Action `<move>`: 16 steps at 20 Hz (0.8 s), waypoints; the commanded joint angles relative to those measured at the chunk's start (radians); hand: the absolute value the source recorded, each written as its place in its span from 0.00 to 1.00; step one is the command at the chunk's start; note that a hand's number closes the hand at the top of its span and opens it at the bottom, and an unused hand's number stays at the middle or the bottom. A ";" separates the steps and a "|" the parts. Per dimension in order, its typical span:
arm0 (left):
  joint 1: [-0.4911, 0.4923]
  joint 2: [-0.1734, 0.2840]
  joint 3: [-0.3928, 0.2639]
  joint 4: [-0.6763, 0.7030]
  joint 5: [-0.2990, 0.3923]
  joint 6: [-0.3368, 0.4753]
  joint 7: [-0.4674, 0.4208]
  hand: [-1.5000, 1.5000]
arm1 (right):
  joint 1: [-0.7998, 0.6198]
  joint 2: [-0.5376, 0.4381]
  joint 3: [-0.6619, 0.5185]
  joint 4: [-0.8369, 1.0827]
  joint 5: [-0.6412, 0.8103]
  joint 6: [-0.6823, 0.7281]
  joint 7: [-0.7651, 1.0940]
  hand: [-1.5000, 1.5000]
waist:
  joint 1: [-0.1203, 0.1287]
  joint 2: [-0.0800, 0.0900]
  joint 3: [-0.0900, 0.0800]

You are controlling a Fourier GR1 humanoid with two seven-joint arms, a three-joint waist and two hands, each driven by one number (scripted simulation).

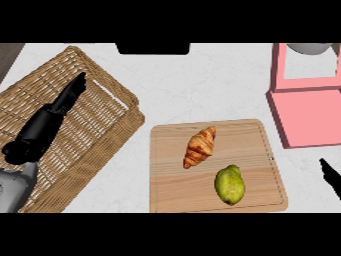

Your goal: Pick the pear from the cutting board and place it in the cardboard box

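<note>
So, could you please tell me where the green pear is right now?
In the head view, the green pear lies on the wooden cutting board, in its lower right part, just below the golden croissant.

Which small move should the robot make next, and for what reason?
Probably bring the right hand leftward over the pear. The pear lies untouched on the cutting board, below the croissant, and the right hand is the nearer one, beside the board's right edge. The left hand is over the wicker basket.
</note>
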 commanded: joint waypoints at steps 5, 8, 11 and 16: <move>0.012 -0.035 0.040 0.037 -0.041 -0.035 -0.037 0.50 | -0.081 0.061 0.104 -0.151 0.103 0.025 0.327 0.00 | -0.006 -0.002 0.001; 0.046 -0.071 0.023 -0.025 -0.075 -0.011 0.009 0.50 | -0.205 0.113 0.115 -0.082 0.097 0.077 0.395 0.00 | 0.002 -0.002 0.002; 0.007 -0.071 0.057 0.013 -0.072 -0.056 -0.007 0.50 | -0.216 0.147 0.155 -0.063 0.206 0.076 0.451 0.00 | -0.003 -0.002 0.002; 0.001 -0.104 0.097 0.049 -0.101 -0.084 -0.021 0.50 | -0.253 0.212 0.101 -0.037 0.237 0.116 0.509 0.00 | -0.008 -0.001 0.002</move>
